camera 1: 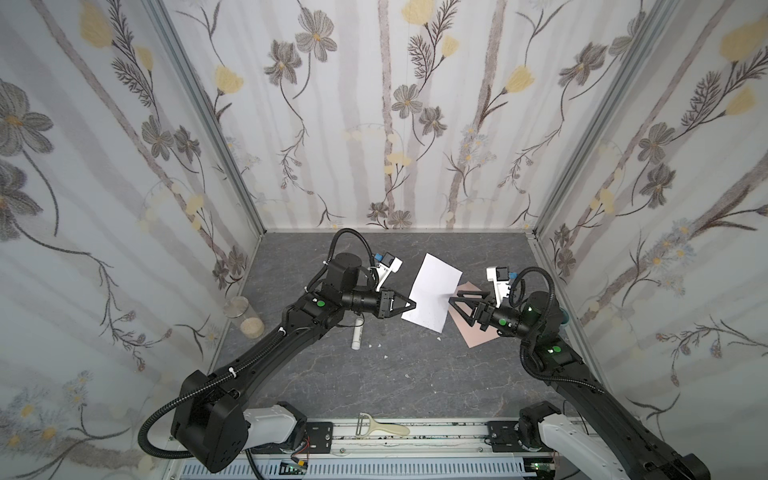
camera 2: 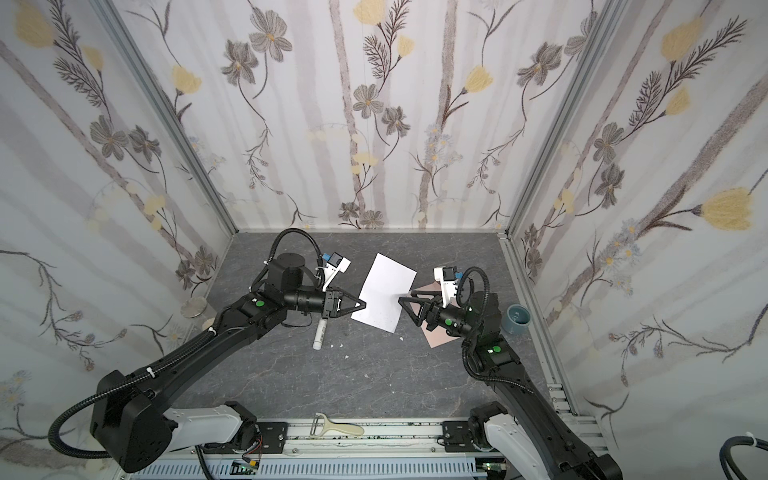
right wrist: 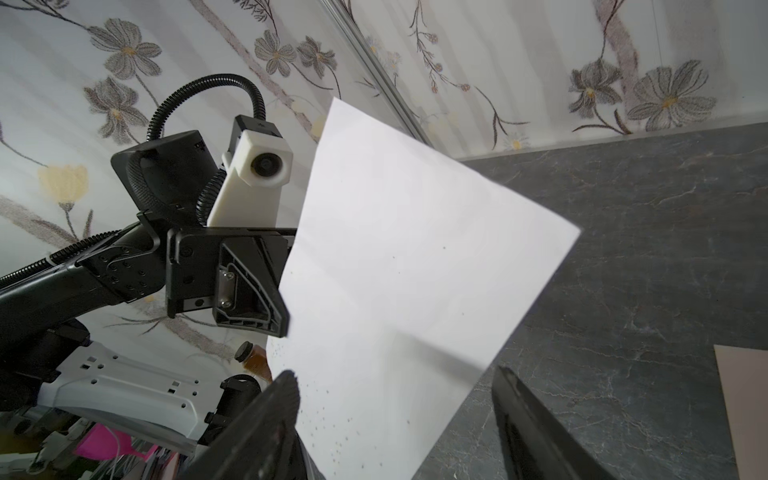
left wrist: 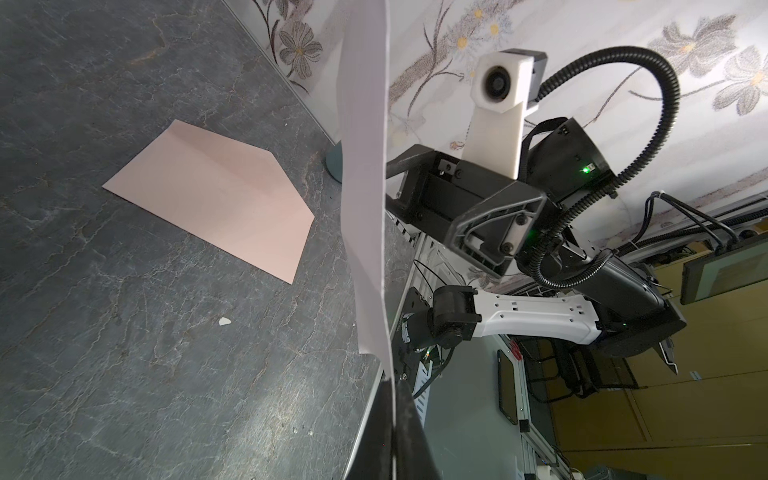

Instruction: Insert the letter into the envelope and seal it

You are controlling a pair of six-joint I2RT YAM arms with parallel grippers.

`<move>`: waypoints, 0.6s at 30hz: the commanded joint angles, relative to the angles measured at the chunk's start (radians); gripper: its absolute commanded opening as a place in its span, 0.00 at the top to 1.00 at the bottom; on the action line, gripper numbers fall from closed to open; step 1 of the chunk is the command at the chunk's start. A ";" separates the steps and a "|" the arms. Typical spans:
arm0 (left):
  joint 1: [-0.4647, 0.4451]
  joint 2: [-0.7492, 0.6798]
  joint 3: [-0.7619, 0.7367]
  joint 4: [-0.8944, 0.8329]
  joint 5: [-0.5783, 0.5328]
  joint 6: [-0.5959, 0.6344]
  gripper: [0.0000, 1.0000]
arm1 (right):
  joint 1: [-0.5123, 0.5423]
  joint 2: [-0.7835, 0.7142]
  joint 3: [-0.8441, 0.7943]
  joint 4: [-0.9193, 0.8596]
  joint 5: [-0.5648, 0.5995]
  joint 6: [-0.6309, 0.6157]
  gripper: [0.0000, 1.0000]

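The letter (camera 1: pixel 434 297) (camera 2: pixel 384 297) is a white sheet held up off the table between both arms, with small dark specks near its lower corner (right wrist: pixel 407 270). My left gripper (camera 1: pixel 413 305) (camera 2: pixel 365 305) is shut on the sheet's left edge, and the left wrist view shows the paper (left wrist: pixel 365 166) pinched edge-on between the jaws (left wrist: pixel 392 415). My right gripper (camera 1: pixel 459 311) (camera 2: pixel 408 312) (right wrist: pixel 392 378) stands open at the sheet's right edge, one finger on either side, with no grip. The pale pink envelope (camera 1: pixel 478 334) (camera 2: pixel 440 338) (left wrist: pixel 216 195) (right wrist: pixel 744 407) lies flat on the table under the right gripper.
A white glue stick (camera 1: pixel 356 334) (camera 2: pixel 319 334) lies on the dark table below the left gripper. A clear jar (camera 1: pixel 243 316) lies by the left wall, and a blue-grey cup (camera 2: pixel 517 320) stands by the right wall. A peeler (camera 1: pixel 382 426) rests on the front rail. Small paper scraps (camera 1: pixel 386 356) dot the table.
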 commanded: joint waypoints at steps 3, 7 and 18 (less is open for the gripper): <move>-0.001 0.002 -0.005 0.017 0.016 -0.009 1.00 | 0.001 0.024 0.043 -0.074 0.059 -0.087 0.23; -0.002 -0.022 0.009 0.022 -0.033 -0.008 1.00 | -0.008 0.081 0.034 -0.028 -0.018 -0.052 0.22; -0.025 -0.021 0.028 0.087 -0.133 -0.055 1.00 | -0.008 0.164 -0.081 0.434 -0.225 0.230 0.21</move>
